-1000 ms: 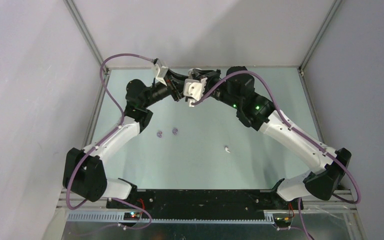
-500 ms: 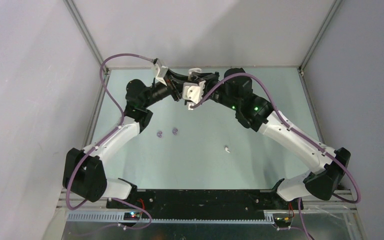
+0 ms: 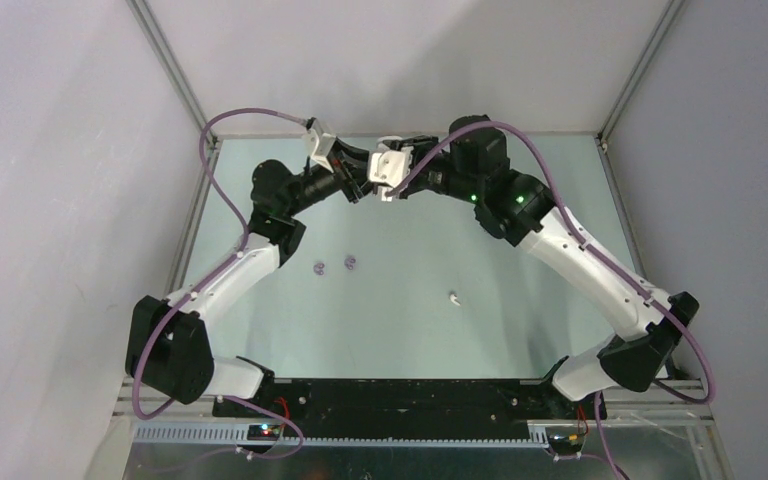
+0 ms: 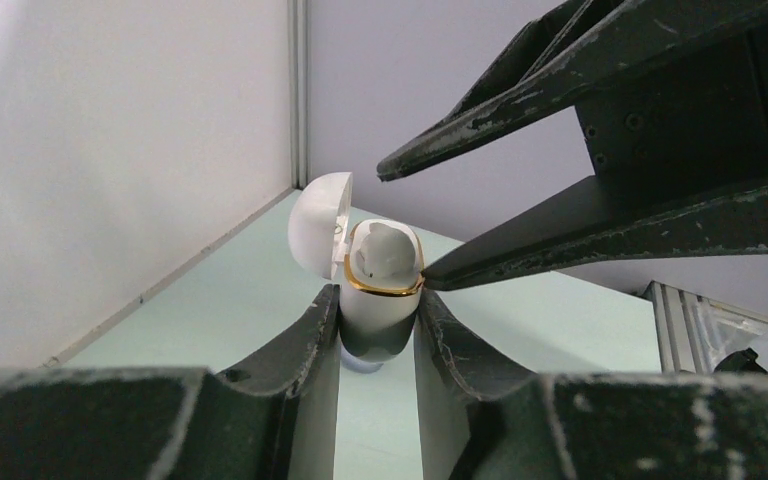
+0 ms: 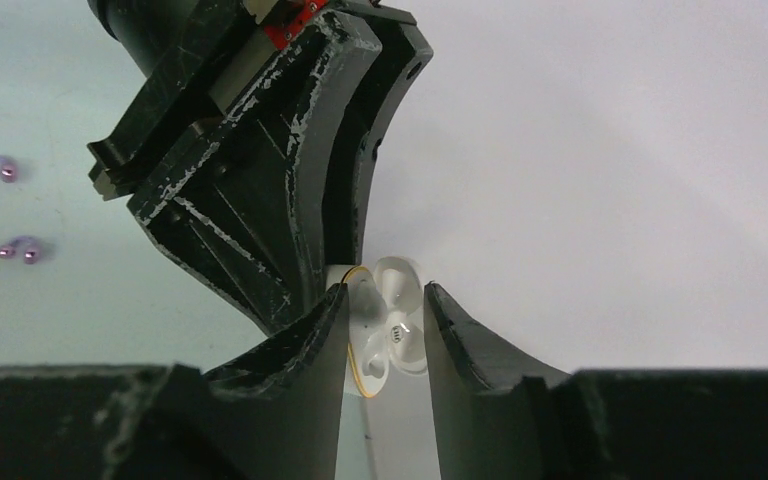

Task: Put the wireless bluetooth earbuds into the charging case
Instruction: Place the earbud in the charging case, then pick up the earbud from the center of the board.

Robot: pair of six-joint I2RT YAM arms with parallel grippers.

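Along the left side, a metal rail borders the pale green surface, with a plain grey wall just beyond it. The left arm, white shells with black joints and a looping purple cable, reaches to the far middle.

On the open stretch between the arms lie one purple earbud and a second purple earbud, small, rounded and glossy, near each other. Further right a loose white earbud lies alone, well apart from them. The near half of the surface leaves room around all three.

The left end effector is closed on the charging case, its scuffed black curved fingers pressing the smooth white body on both sides. The case has a thin gold rim and a domed lid hinged open to the left. A seated white earbud shows in the case mouth. A tiny mark on it, seen from the right wrist, is too small to read.

The right end effector is open and grips nothing. One worn black finger touches the case rim, and the other is spread well above. The far back wall stands close behind both end effectors.
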